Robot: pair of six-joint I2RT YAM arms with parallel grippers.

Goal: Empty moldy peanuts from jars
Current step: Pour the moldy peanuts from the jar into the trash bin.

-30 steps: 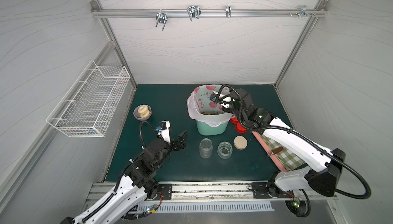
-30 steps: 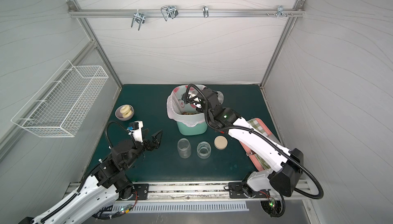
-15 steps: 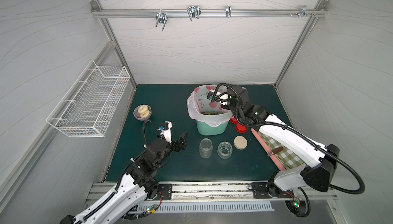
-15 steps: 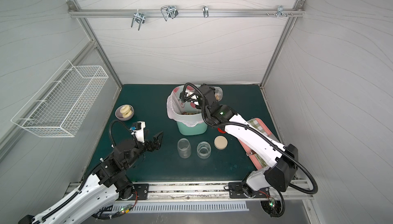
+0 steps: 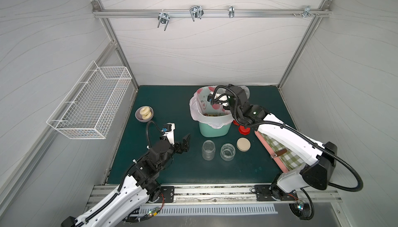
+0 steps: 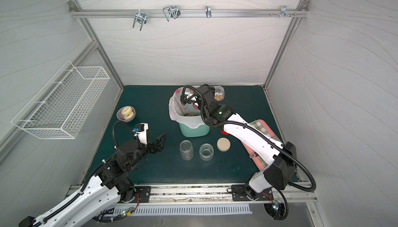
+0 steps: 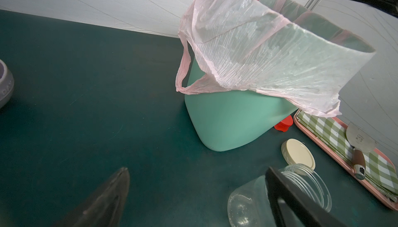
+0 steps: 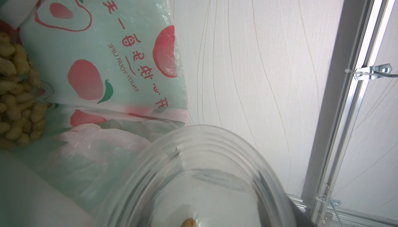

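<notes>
1. Right gripper: jaws part-closed around a clear jar, which is tipped on its side over the far rim of the mint-green bin, at frame centre in both top views.
2. Moldy peanuts: a pile sits in the bin's pink bag, and a few are in the held jar.
3. Taller jar and squat jar stand upright, lidless and empty just below the bin.
4. Beige lid lies right of the squat jar; red lids lie at the bin's lower right.
5. Left gripper: jaws wide apart, holding nothing. In the top views it is lower left of the bin, near the taller jar but not touching it.
</notes>
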